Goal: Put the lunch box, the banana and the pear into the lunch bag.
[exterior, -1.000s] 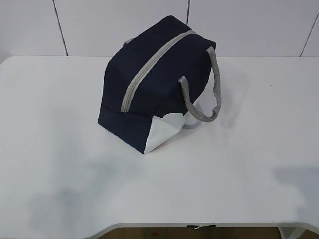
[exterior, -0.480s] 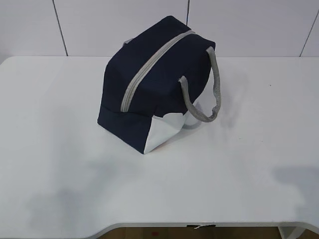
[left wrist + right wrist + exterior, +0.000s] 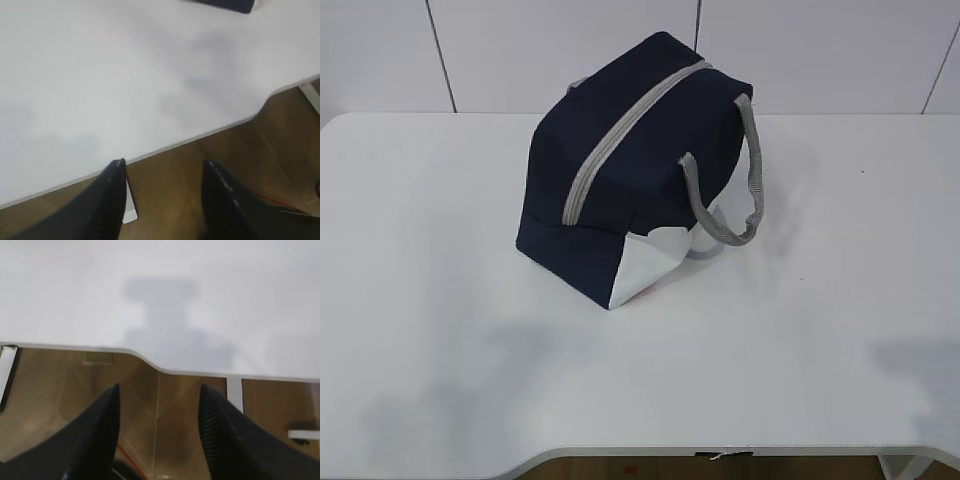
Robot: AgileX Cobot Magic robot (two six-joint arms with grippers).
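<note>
Change since earlier: nothing on the table has shifted; the lunch bag (image 3: 635, 165) sits where it did, and only the faint shadows near the front edge look slightly different.
Lunch bag: stands toward the back middle of the white table (image 3: 440, 250), zipper (image 3: 620, 135) running along its top and apparently shut along the length that shows; one grey handle (image 3: 730, 200) droops over the right side, white corner panel facing front.
Lunch box, banana, pear: none visible on the table in any view; from the closed bag and bare top I judge they are already inside, though that cannot be checked.
Left gripper (image 3: 165, 192): jaws stand parted, nothing between them, hanging over the table's front edge with the wooden floor (image 3: 280, 135) below.
Right gripper (image 3: 160, 427): jaws likewise parted and empty, also just off the front edge.
Step in hand: seemingly the parked end of the task.
Doing it well: keep both arms clear of the bag and its handle, and avoid clipping the table edge.
</note>
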